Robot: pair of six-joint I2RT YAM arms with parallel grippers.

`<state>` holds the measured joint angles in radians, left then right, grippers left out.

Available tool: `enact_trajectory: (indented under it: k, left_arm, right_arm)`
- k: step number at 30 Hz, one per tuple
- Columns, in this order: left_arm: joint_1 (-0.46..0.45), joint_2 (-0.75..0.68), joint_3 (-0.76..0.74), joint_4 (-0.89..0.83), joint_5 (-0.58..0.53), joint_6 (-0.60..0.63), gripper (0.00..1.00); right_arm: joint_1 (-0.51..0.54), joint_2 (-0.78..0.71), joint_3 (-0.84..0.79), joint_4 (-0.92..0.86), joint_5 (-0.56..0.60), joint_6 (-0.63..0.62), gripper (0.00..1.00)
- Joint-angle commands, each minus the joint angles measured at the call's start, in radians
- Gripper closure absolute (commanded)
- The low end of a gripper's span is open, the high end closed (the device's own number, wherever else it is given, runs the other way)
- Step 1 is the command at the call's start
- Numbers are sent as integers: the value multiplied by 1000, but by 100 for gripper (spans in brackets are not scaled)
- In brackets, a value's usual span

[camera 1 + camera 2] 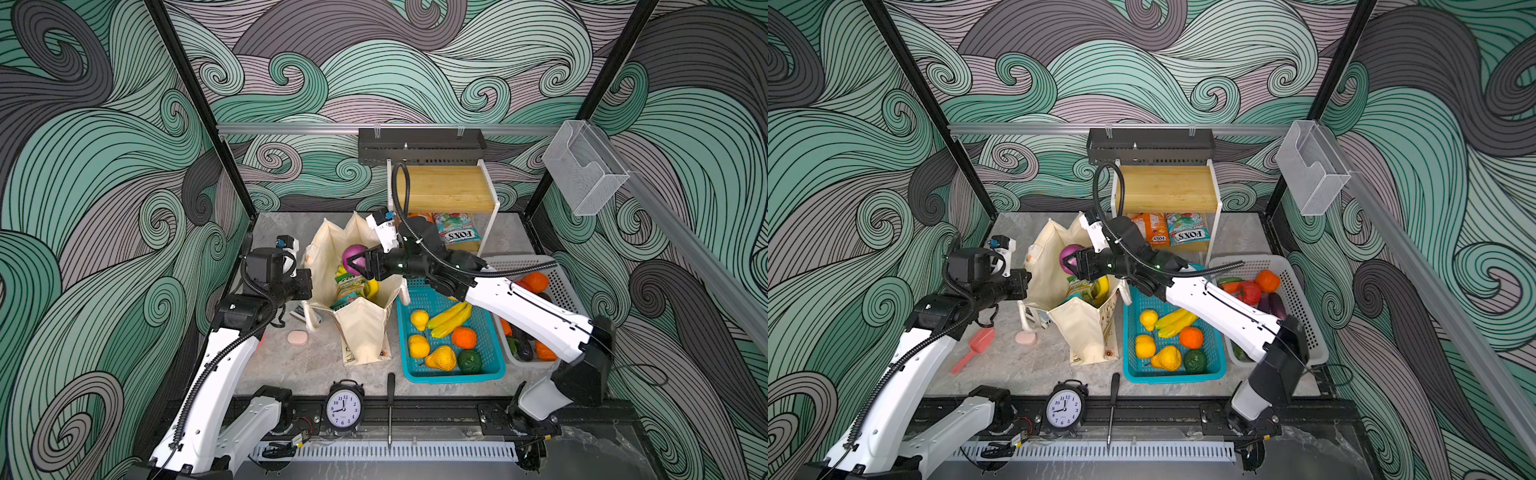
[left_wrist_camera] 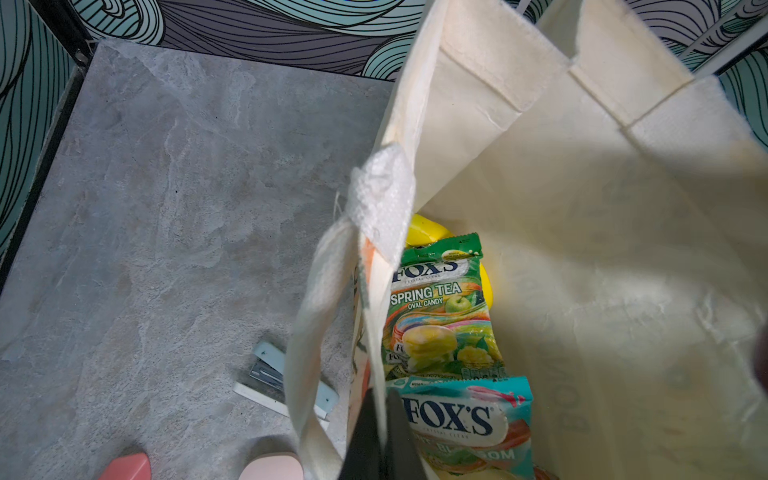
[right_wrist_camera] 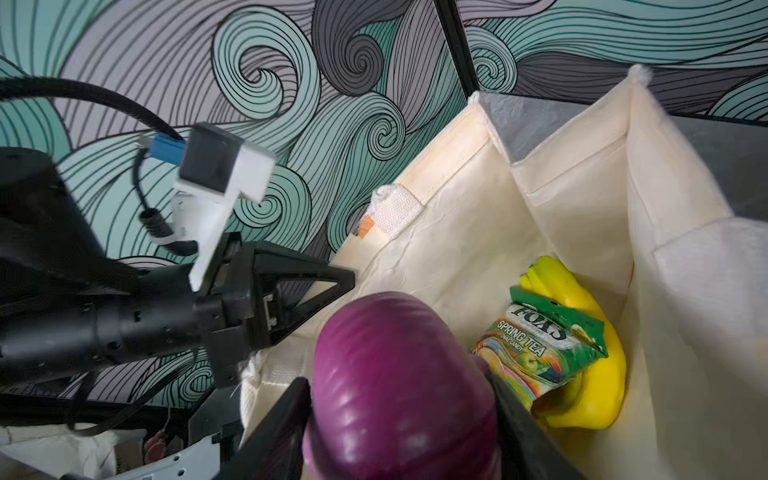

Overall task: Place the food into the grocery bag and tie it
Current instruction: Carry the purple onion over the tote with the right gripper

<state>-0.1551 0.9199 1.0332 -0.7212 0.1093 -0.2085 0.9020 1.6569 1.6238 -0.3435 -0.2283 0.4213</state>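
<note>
The cream grocery bag point(image 1: 365, 332) point(image 1: 1084, 328) stands open in the middle of the table. My left gripper point(image 1: 309, 284) point(image 2: 384, 411) is shut on the bag's left rim and holds that wall out. My right gripper point(image 1: 359, 266) point(image 3: 399, 395) hangs over the bag's mouth, shut on a purple onion point(image 1: 354, 257) point(image 3: 399, 374). Inside the bag lie a yellow banana bunch point(image 3: 594, 374), a green-yellow candy packet point(image 2: 440, 316) and a teal-red candy packet point(image 2: 465, 419). One white handle point(image 2: 316, 332) droops outside the bag.
A teal basket point(image 1: 453, 376) of toy fruit sits right of the bag, with a white basket point(image 1: 557, 282) of vegetables beyond it. Candy packets point(image 1: 457, 232) lie under the wooden shelf behind. A stapler point(image 2: 270, 374), pink disc point(image 1: 297, 337), red scoop point(image 1: 973, 349), clock point(image 1: 343, 409) and screwdriver point(image 1: 390, 407) lie nearby.
</note>
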Motion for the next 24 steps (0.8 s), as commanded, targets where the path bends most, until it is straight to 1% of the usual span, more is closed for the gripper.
enact_trajectory:
  k: [1,3,7,10,18,24]
  left_arm:
    - [7,-3,-9,-9,32,15,100]
    - [6,-3,-6,-13,33,16,100]
    - [6,-4,-9,-9,35,16,100]
    - [6,-3,-7,-10,44,16,100]
    - [6,-11,-10,-4,49,17,100]
    - [6,-8,-9,-7,46,18,100]
  right_arm:
    - [14,87,98,-137,-16,-36,47]
    - [25,138,150,-180,18,-55,47]
    - [57,214,223,-267,207,-110,47]
    - [64,276,270,-318,282,-139,47]
    - [67,416,355,-336,395,-150,47]
    - [66,494,377,-322,452,-121,47]
